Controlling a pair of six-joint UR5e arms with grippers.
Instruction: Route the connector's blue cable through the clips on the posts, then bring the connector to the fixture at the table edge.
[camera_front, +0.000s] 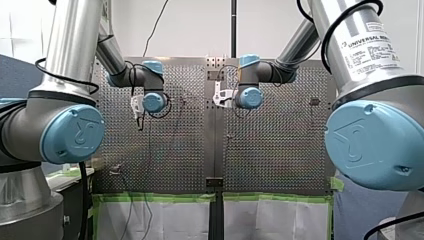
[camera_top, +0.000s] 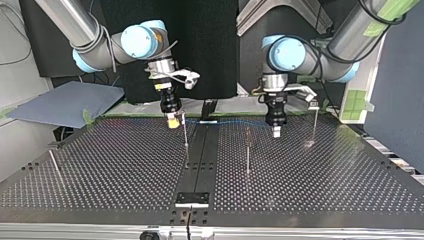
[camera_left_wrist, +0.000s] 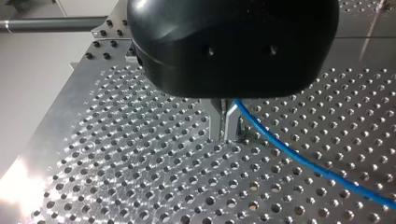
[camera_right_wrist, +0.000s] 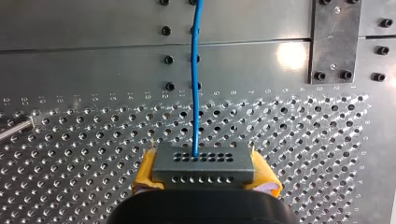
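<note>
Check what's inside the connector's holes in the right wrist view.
The blue cable enters one upper-row hole of the connector, which is held by the right gripper. The other holes look empty. The gripper body covers the connector's back.

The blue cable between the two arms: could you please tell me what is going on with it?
My right arm's yellow-padded tool grips the grey perforated connector, from which the thin blue cable runs. My left arm's metal-fingered tool is closed on that cable further along. In the top view the cable is stretched between both tools above the perforated metal table, apparently not yet routed through the clips on the thin upright posts.
</note>
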